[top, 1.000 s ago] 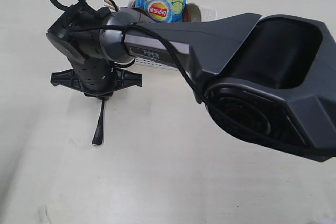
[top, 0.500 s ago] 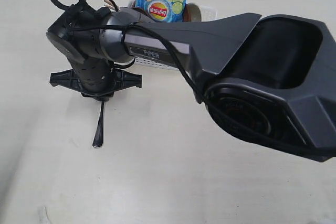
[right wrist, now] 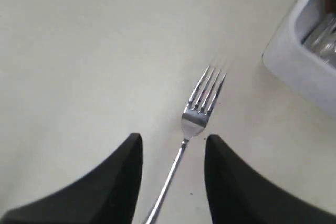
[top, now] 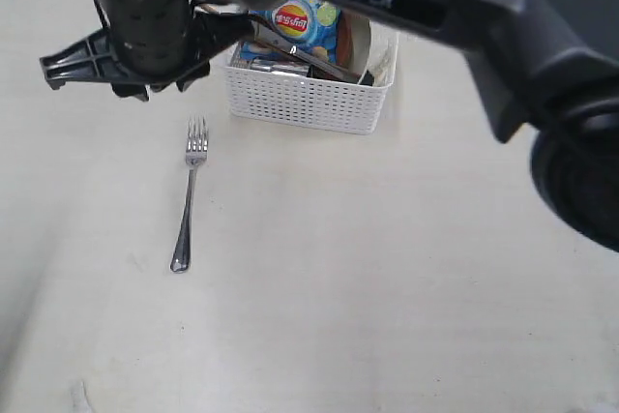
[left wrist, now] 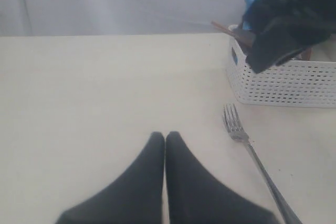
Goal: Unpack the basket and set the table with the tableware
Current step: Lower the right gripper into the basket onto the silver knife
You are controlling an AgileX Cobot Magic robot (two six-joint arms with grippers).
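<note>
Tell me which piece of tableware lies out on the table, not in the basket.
The steel fork: it lies flat on the table, outside the white basket, while the other pieces sit inside it.

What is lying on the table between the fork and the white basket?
Nothing: only bare table shows between the fork and the basket, clearest in the exterior view.

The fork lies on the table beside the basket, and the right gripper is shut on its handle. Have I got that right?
Not quite. The right gripper is open, not shut on the handle. The right wrist view shows its jaws apart, with the fork lying free between them. The fork does lie on the table beside the basket.
</note>
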